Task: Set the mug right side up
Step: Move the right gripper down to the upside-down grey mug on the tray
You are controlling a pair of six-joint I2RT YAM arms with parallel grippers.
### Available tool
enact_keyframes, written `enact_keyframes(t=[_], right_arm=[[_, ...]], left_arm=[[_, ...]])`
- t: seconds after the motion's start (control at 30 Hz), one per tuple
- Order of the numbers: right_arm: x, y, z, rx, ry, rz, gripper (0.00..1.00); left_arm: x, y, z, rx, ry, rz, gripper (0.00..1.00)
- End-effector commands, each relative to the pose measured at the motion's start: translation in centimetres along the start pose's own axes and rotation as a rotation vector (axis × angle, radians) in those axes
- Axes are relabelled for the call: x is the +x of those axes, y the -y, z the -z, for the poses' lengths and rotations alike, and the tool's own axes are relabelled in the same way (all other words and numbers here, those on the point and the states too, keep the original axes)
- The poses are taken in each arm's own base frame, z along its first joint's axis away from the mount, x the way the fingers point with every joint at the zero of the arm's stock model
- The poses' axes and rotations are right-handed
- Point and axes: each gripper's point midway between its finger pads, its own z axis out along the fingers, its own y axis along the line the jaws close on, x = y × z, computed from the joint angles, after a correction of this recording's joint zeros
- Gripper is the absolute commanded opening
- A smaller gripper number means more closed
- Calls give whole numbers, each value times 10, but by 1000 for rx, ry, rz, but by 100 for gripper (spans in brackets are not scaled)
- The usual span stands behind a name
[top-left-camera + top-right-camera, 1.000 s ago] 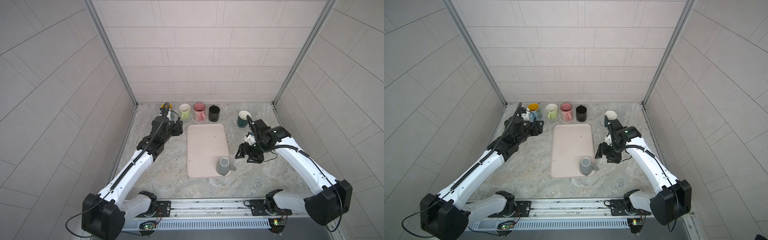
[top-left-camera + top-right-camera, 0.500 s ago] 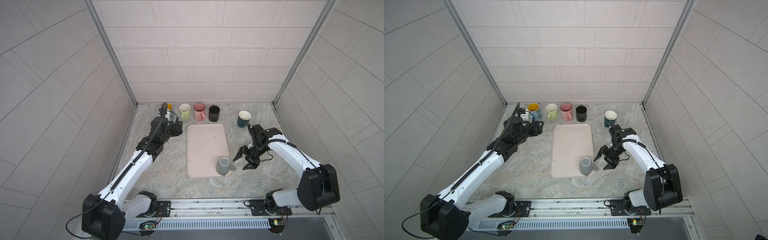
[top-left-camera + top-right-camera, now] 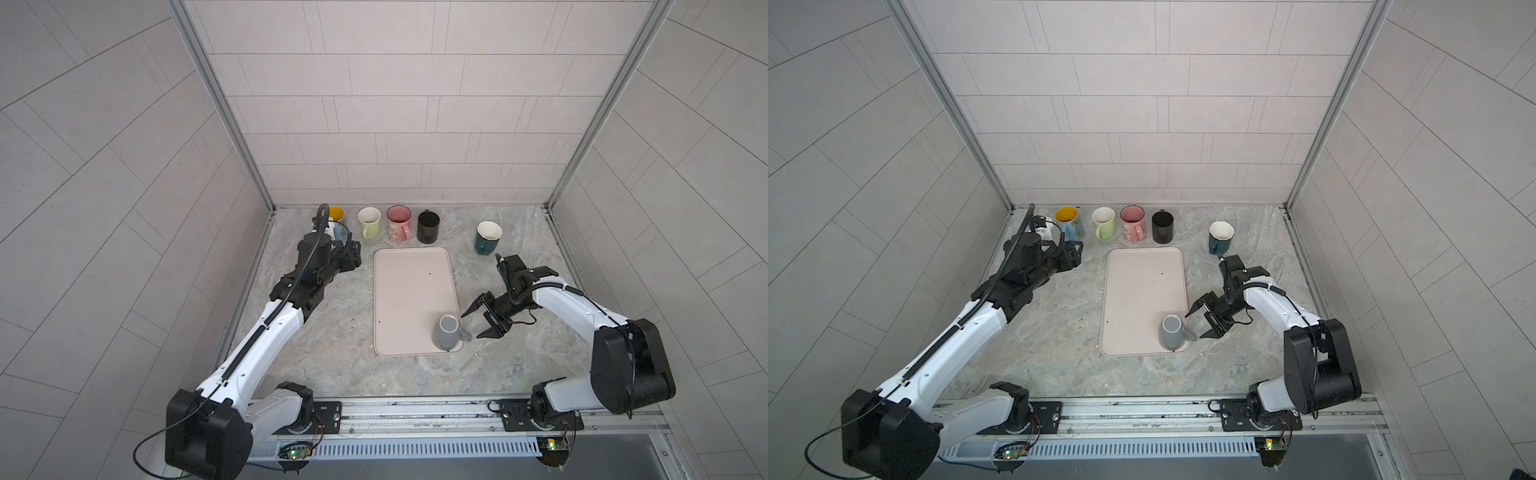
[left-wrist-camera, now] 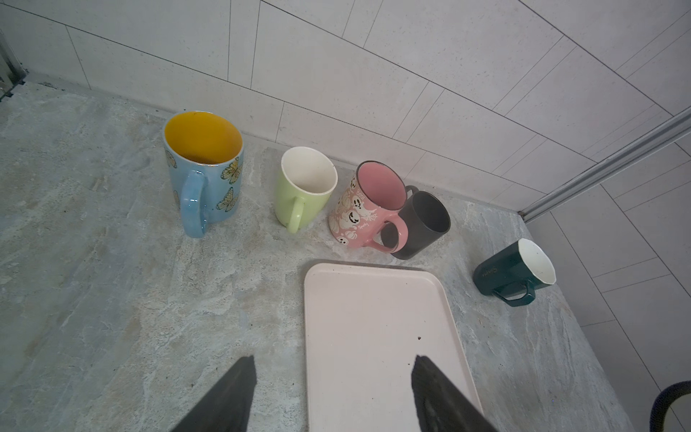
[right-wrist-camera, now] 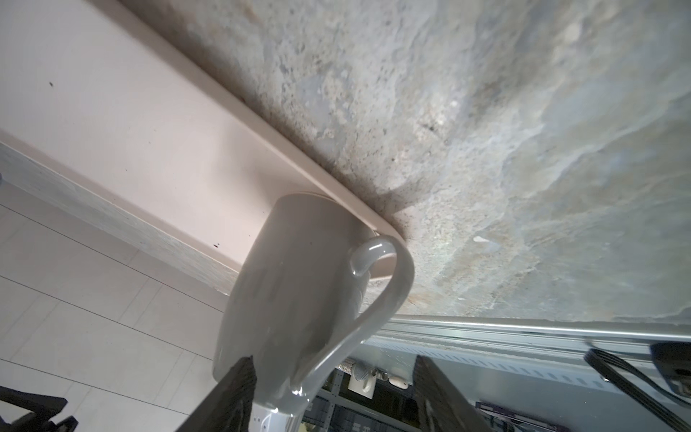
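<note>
Fingers (image 5: 232, 396) of the right gripper (image 3: 470, 326) stand spread wide with nothing between them. In both top views their tips lie just right of the grey mug's handle, and no contact shows. In the right wrist view the handle sits in line with the gap between the fingers. The left gripper (image 4: 334, 358) is also wide open and empty. It hangs over the worktop beside the tray's back left corner, in front of the blue mug.

The grey marbled worktop (image 3: 332, 332) carries everything. A pale pink tray (image 3: 411, 291) lies at its middle, long side running front to back, with a few dark specks on it.

The grey mug (image 3: 446, 334) stands upside down on the tray's front right corner, rim down and flat base up. Its handle points right, out over the tray's edge.

Five more mugs stand upright along the back edge of the worktop. From the left they are:
- a blue butterfly mug (image 4: 205, 175) with a yellow inside
- a light green mug (image 4: 303, 194)
- a pink mug (image 4: 359, 213) printed with ghosts and pumpkins
- a black mug (image 4: 422, 224) just beside the pink one

A dark teal mug (image 4: 504, 273) with a white inside stands apart, towards the back right corner.
</note>
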Motion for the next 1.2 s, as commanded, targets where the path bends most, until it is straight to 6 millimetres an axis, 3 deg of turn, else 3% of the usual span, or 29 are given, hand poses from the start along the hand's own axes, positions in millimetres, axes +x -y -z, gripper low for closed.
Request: enact_keyframes(t=[0.0,0.63,1.17], right_arm=[[-5,-9,-2,-64,14,-95,68],[17,9,-5,-30,-31,-174,69],[10,4,-20,-45,-19,-239,69]], left_arm=[[-3,-1,2,12,16,17,72],[1,-10,0,12,12,61,72],[3,-19,-1,-9,13,72,72]])
